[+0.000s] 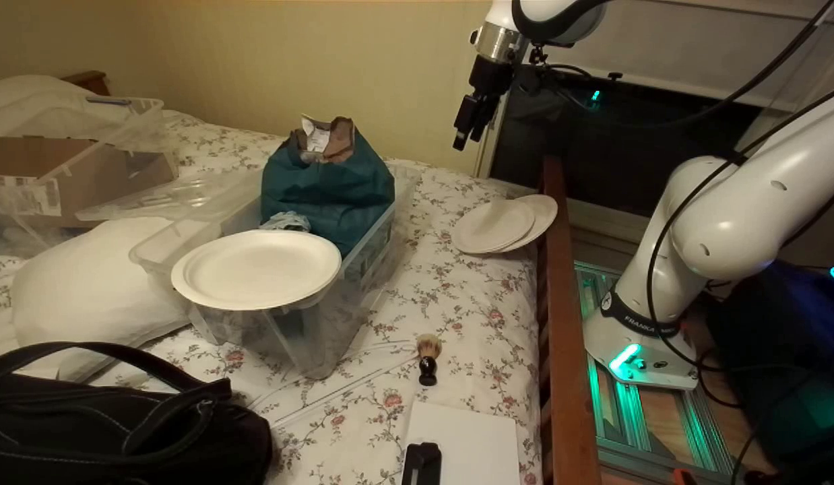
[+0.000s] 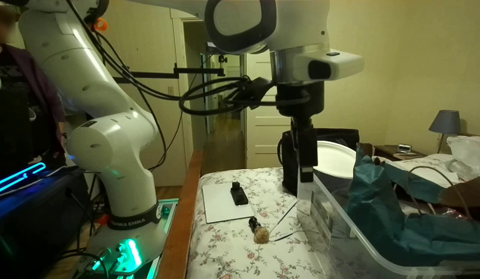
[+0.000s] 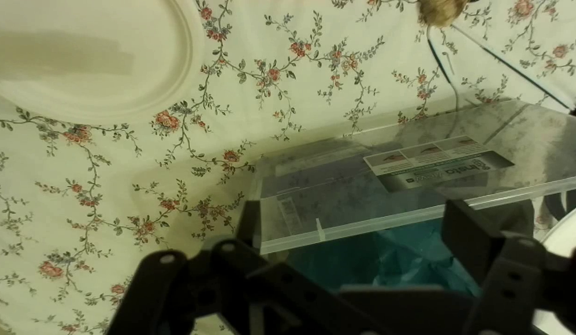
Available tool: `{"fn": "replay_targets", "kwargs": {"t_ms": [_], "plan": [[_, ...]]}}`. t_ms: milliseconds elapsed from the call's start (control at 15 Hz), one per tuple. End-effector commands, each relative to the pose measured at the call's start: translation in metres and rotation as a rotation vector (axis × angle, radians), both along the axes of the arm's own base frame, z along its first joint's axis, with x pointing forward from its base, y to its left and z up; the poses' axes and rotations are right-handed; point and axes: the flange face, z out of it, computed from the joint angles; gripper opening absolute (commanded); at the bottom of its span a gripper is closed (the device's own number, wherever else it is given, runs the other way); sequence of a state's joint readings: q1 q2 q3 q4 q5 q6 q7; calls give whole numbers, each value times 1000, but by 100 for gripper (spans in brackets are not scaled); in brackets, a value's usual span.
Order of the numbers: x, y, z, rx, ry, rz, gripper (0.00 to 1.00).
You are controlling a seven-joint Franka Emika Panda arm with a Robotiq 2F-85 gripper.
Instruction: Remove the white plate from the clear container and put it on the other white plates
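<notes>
White plate [image 1: 257,271] tops the clear container [image 1: 326,323]; the gripper [image 3: 357,226], spread and empty, should pinch the plate's rim, lifting level.

I see the white plate [image 1: 259,269], round and shallow with a slightly raised rim, lying face up across the top of one end of the clear container [image 1: 323,333]. That container, a rectangular see-through tub with an open top, stands upright. Beside it, with a gap between, I find the other white plates [image 1: 499,225], round and plain as well, face up in a low, uneven stack, a lower one jutting out from under the top one.
</notes>
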State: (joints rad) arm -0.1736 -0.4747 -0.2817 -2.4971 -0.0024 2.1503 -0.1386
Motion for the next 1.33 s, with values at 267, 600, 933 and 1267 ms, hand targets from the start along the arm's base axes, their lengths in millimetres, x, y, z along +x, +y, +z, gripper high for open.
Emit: {"fn": "replay_targets", "kwargs": {"t_ms": [267, 600, 933, 1267], "plan": [[28, 68, 0, 150, -11, -13, 100], [56, 118, -13, 313, -39, -60, 100], [88, 143, -43, 406, -161, -110, 100], [87, 153, -53, 436, -146, -60, 100]]}}
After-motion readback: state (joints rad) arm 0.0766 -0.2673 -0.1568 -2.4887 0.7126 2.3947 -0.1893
